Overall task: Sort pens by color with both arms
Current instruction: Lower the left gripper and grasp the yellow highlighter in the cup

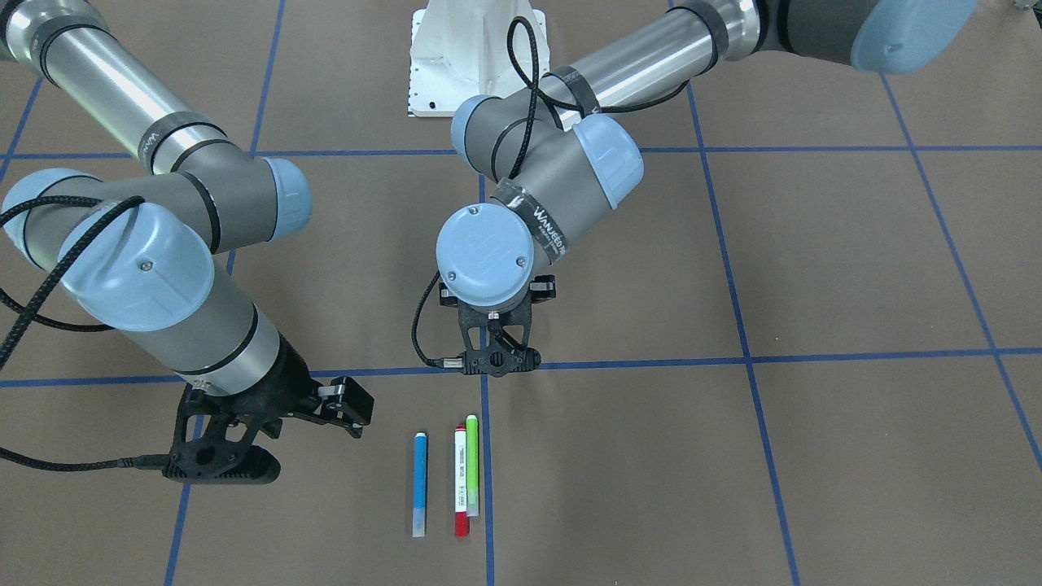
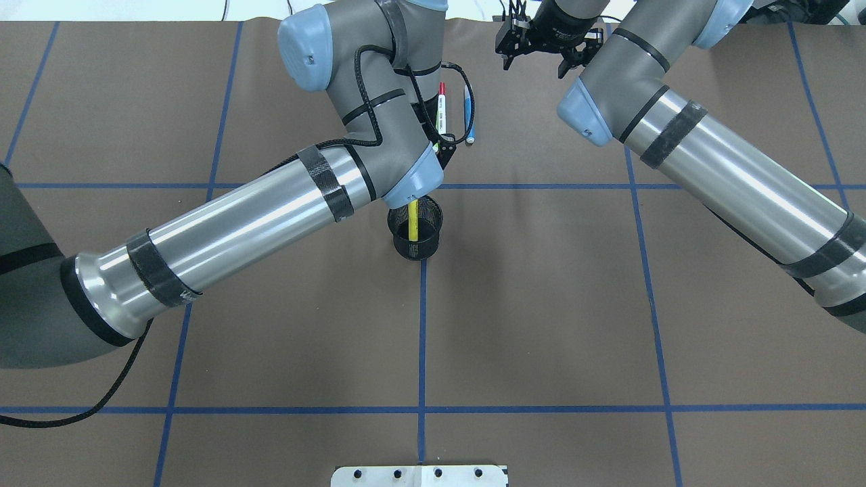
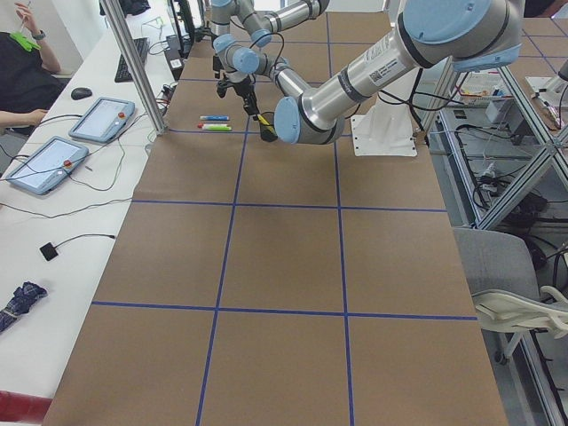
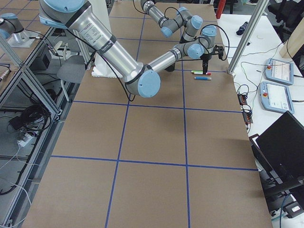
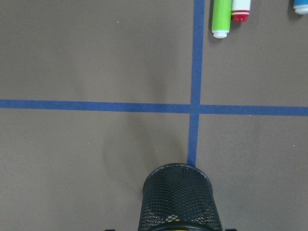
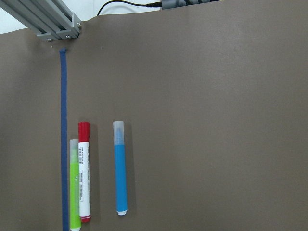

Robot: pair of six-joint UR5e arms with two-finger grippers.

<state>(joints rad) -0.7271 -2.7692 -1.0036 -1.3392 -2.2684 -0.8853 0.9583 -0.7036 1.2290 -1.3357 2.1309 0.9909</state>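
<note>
Three pens lie side by side on the brown table: a blue pen [image 1: 420, 484], a white pen with red caps [image 1: 461, 480] and a green pen [image 1: 472, 464]. They also show in the right wrist view: blue [image 6: 120, 168], white [image 6: 84, 173], green [image 6: 74, 190]. A yellow pen [image 2: 413, 220] stands in the black mesh cup [image 2: 416, 238]. My left gripper [image 1: 491, 358] hangs right over the cup [image 5: 178, 202]; no fingers show around the pen, so it looks open. My right gripper [image 1: 293, 435] is open and empty, beside the blue pen.
The white pedestal base [image 1: 476, 57] stands at the robot's side of the table. Blue tape lines [image 1: 733, 362] divide the brown surface. A white side bench with tablets [image 3: 98, 120] and a metal post [image 3: 133, 67] runs along the far edge, near the pens.
</note>
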